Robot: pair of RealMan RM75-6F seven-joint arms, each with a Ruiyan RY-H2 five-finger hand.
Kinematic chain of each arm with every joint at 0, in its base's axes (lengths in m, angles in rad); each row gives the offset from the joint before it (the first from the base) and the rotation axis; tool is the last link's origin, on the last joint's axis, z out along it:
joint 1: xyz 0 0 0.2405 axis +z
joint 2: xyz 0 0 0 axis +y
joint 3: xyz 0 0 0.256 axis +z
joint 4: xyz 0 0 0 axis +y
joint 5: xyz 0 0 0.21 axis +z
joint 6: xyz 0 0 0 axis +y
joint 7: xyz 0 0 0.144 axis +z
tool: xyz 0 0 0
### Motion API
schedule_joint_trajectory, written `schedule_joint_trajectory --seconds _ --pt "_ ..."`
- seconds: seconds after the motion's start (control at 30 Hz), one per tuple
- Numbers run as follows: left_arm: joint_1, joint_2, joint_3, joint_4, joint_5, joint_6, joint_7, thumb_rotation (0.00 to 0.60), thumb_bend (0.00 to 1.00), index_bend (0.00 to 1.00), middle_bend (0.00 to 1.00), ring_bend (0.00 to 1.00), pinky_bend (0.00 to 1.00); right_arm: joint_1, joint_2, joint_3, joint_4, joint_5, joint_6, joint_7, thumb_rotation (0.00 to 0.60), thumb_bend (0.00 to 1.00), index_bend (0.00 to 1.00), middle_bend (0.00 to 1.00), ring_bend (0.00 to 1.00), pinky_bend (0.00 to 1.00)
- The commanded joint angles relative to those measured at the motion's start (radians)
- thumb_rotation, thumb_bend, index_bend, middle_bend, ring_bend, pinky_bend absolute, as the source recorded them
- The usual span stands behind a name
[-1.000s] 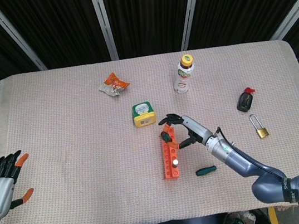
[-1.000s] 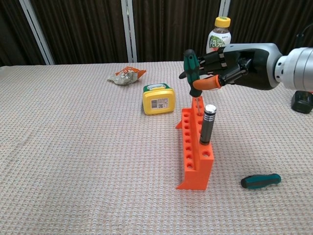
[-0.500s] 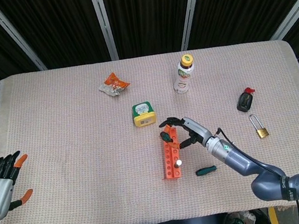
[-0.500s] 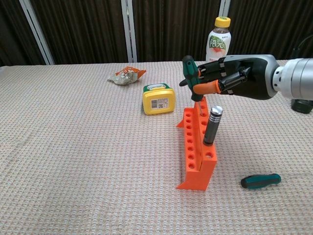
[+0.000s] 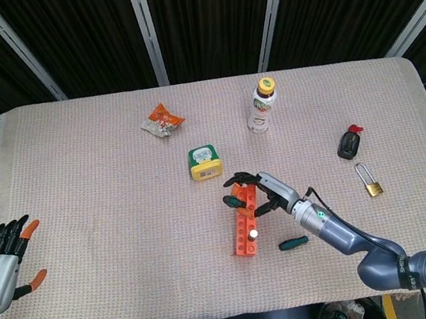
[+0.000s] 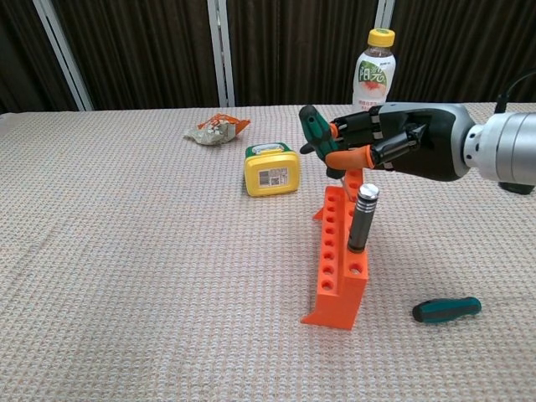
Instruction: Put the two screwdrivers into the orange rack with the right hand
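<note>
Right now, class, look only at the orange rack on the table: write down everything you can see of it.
The orange rack is a long stepped block, plastic by its look, with rows of round holes along its top. It sits on the woven tablecloth, its far end swung sideways and seemingly lifted. A black and silver tool stands in a hole near its front. The right robot hand holds a green-handled screwdriver at its far end.

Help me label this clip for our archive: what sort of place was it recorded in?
Most likely a robot lab or test bench, not a home. A cloth-covered table stands before dark curtains on metal framing, and unrelated props lie scattered: a padlock, a drink bottle, an orange rack.
</note>
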Motion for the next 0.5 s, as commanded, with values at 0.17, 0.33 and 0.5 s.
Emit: schedule_joint_trajectory --seconds 0.17,0.33,0.5 --pt "-0.001 -0.001 -0.001 0.001 0.001 -0.001 -0.001 0.600 0.24 0.09 0.00 0.00 0.00 0.006 0.007 -0.007 0.002 -0.014 0.010 0.016 0.600 0.42 0.29 0.19 0.00 0.00" --pt "-0.002 -0.002 0.000 0.002 0.001 -0.002 -0.002 0.600 0.24 0.09 0.00 0.00 0.00 0.009 0.009 -0.013 0.005 -0.019 0.017 0.024 0.600 0.38 0.23 0.16 0.00 0.00" --pt "-0.001 -0.002 -0.001 0.004 0.000 0.000 -0.004 0.600 0.24 0.09 0.00 0.00 0.00 0.012 0.016 -0.017 0.009 -0.025 0.032 0.013 0.600 0.38 0.22 0.13 0.00 0.00"
